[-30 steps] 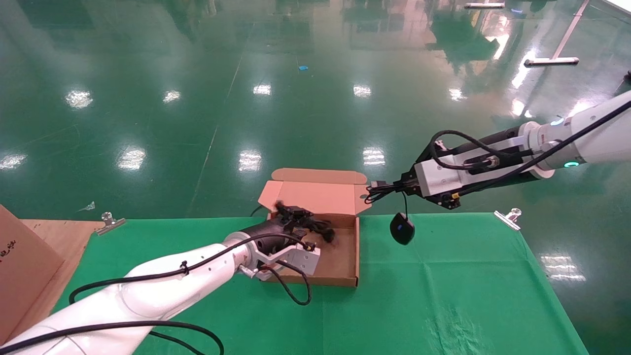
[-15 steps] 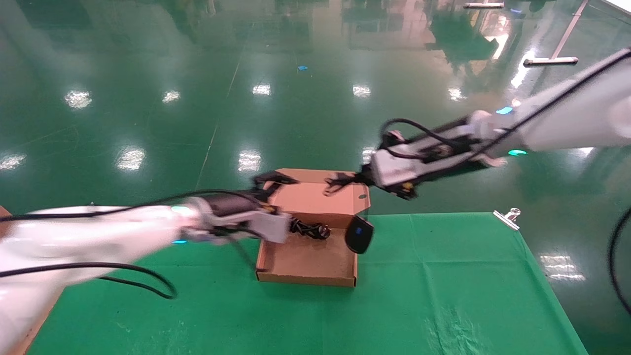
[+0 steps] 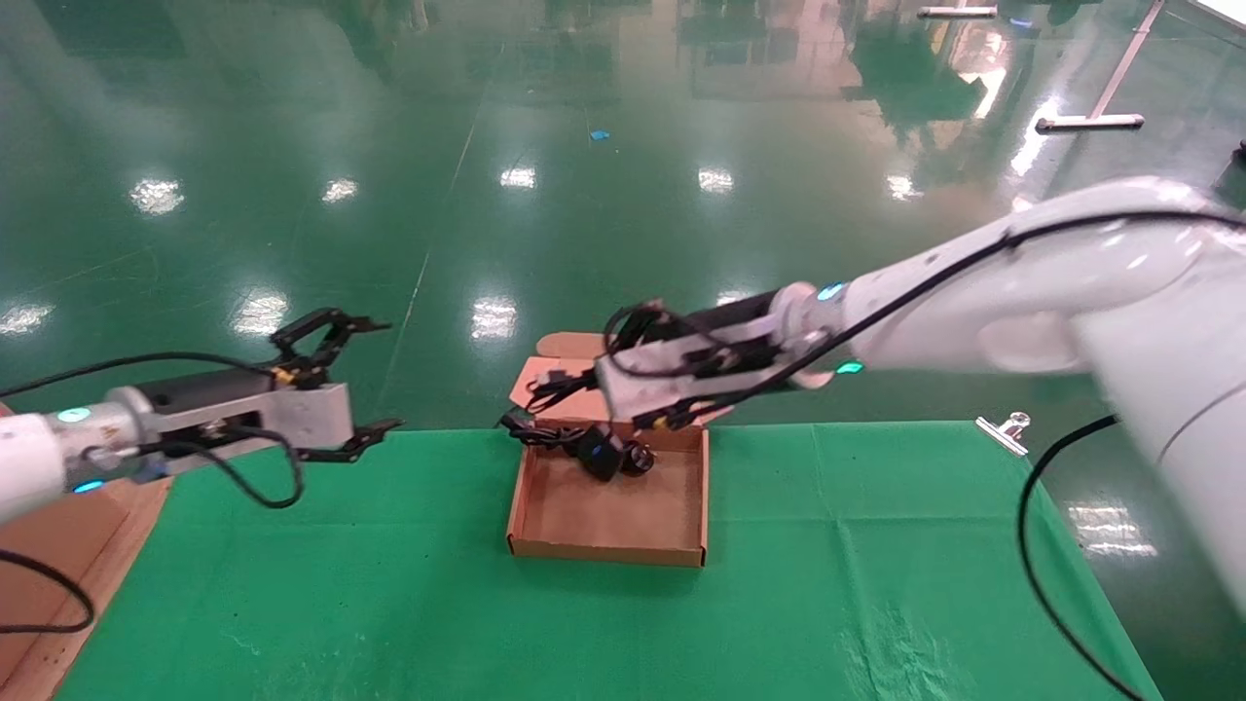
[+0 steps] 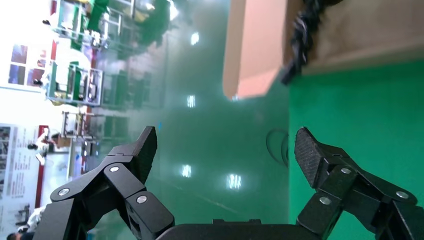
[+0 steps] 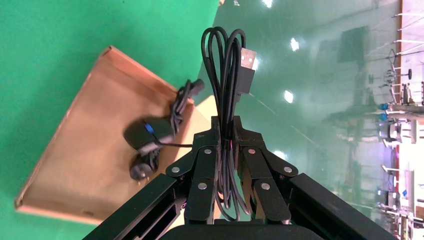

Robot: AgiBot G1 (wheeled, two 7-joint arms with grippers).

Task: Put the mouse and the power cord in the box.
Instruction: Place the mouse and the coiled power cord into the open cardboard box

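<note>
Right gripper (image 3: 547,387), clamped on the mouse's looped cable, has swung over the box (image 3: 606,555) — mouse (image 3: 599,454) now inside below it over the power cord (image 3: 541,432); left gripper (image 3: 352,380) pulled back, wide open and empty.

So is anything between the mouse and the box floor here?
Yes, the power cord. The mouse hangs just inside the open box, over the power cord already there; the right end effector holds its looped cable.

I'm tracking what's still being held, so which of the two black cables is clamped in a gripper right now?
The mouse's thin cable, looped with its USB plug, is clamped in the right gripper. The power cord, thicker and twisted, lies loose in the box.
</note>
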